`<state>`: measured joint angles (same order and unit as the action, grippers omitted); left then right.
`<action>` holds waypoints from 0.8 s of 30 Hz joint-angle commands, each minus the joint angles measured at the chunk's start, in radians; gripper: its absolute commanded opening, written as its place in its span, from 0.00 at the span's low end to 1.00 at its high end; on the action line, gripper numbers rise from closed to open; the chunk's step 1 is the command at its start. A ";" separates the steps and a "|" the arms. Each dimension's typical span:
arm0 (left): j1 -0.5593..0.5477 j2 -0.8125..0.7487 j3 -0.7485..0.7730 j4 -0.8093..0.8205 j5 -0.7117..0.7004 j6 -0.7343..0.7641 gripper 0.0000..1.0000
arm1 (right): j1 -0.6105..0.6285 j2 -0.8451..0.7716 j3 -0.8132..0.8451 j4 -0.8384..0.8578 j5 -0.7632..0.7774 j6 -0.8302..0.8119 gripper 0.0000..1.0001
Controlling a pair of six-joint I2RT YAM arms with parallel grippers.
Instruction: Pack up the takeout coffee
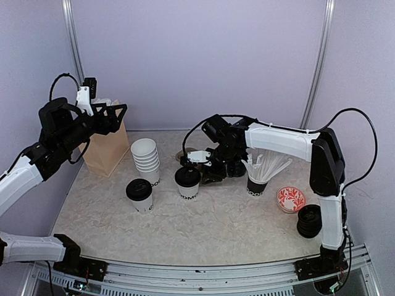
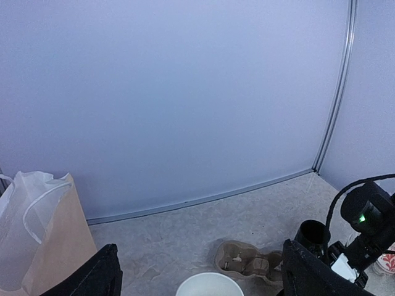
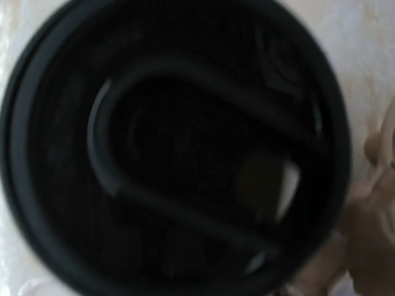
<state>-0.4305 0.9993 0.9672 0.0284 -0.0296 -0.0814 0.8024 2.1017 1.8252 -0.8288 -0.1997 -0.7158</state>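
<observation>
L jaws wide, empty. R jaws low beside round black plastic lid [image 3: 179, 148]; grip unclear.

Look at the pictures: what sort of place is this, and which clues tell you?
Probably a robot test booth staged as a coffee counter: plain panel walls, a left arm and right arm bolted to a table, lidded cups and a paper bag.

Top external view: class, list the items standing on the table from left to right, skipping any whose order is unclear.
Paper bag, left lidded coffee cup, right lidded coffee cup, black cup of sticks, red patterned dish, stack of black lids.
</observation>
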 commanded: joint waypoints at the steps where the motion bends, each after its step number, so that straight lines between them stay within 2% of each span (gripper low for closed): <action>1: 0.008 0.004 0.022 0.004 0.017 0.000 0.87 | 0.019 0.044 0.077 -0.017 -0.080 0.013 0.49; 14: 0.010 0.001 0.025 0.001 0.025 0.000 0.87 | 0.081 0.156 0.192 -0.016 -0.164 0.049 0.47; 24: 0.012 0.000 0.027 0.001 0.025 -0.001 0.87 | 0.082 0.174 0.187 0.021 -0.177 0.070 0.48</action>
<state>-0.4301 1.0035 0.9676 0.0280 -0.0181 -0.0818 0.8833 2.2547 1.9903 -0.8276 -0.3508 -0.6621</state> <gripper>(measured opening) 0.871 0.472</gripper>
